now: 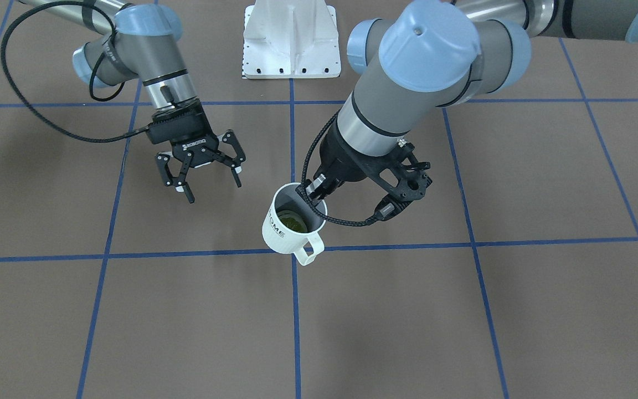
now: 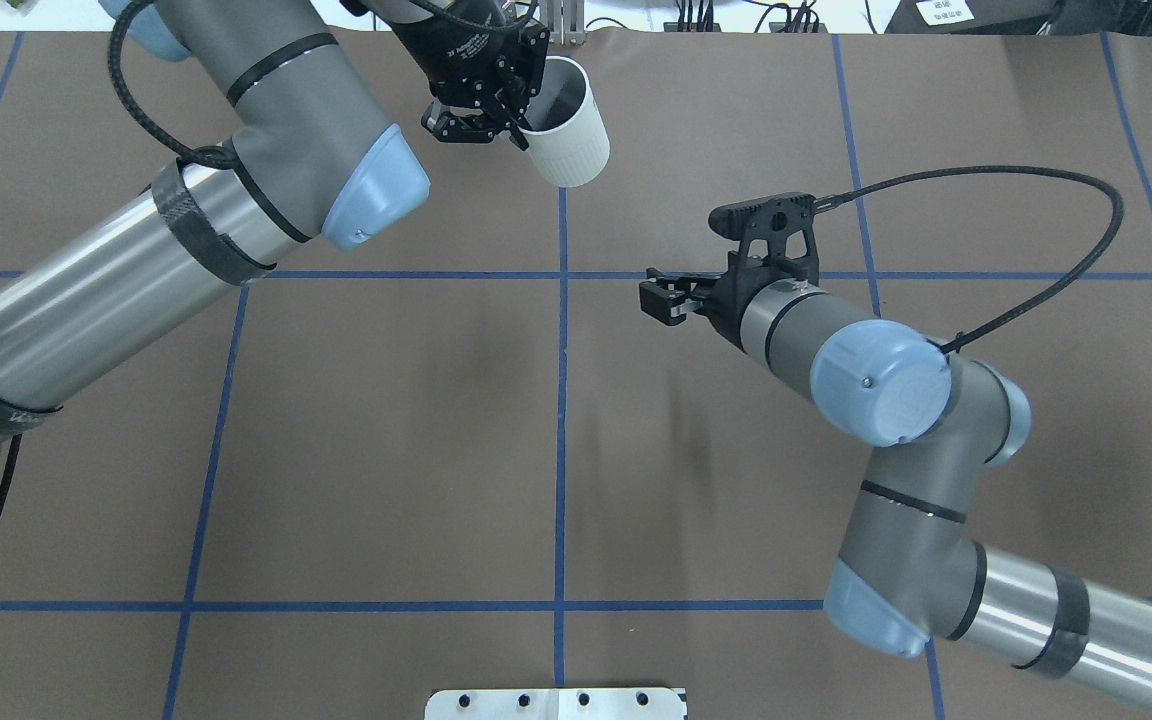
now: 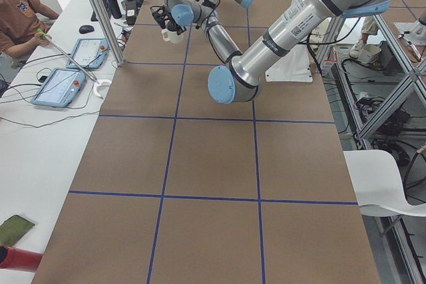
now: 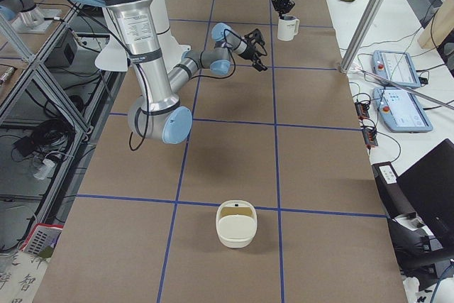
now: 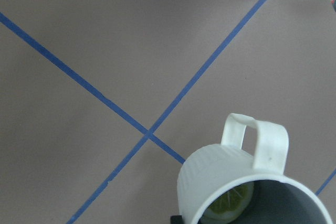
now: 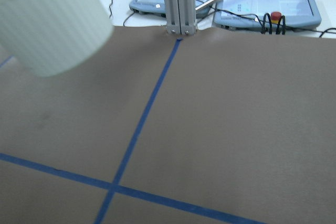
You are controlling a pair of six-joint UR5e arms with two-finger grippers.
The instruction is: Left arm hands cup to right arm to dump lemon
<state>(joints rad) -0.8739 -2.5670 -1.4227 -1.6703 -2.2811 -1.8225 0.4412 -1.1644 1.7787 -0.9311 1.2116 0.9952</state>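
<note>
My left gripper is shut on the rim of the white cup and holds it tilted above the brown table, handle toward the operators' side. The yellow-green lemon lies inside the cup and also shows in the left wrist view. In the overhead view the left gripper and cup are at the far middle. My right gripper, lettered ROBOTIQ, is open and empty, level with the cup and a short way to its side. The cup's ribbed wall fills the upper left of the right wrist view.
A white bowl-like container stands on the table far from both grippers, toward the robot's right end. The white robot base plate sits between the arms. An aluminium post and operator tablets stand past the table's far edge.
</note>
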